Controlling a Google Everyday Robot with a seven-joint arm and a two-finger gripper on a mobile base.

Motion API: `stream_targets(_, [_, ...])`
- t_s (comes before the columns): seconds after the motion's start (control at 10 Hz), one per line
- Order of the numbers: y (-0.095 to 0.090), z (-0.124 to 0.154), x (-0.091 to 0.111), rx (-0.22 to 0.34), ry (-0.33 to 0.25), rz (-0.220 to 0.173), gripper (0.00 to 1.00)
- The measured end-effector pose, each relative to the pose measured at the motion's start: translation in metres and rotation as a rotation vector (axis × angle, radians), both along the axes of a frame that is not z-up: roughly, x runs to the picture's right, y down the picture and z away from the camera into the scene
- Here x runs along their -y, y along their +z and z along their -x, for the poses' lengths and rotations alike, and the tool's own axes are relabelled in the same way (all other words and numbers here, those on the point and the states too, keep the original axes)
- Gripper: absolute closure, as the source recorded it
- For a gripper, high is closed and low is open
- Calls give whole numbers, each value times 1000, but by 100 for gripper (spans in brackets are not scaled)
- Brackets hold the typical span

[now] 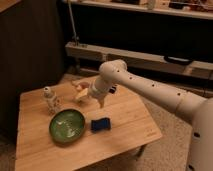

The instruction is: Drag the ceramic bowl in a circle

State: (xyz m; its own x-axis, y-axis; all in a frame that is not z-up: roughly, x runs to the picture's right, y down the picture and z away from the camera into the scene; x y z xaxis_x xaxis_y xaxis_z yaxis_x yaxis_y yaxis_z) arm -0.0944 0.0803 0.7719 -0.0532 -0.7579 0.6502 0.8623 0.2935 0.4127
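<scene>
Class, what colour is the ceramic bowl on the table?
The ceramic bowl is green, per the camera view; the gripper hovers beyond it.
</scene>
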Motion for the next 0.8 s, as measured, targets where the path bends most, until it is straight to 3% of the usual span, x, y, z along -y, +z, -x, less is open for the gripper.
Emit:
stream_targets(0.3, [28,13,-24,34,-50,26,20])
stream_targets(0.8, [43,29,-51,66,-111,30,20])
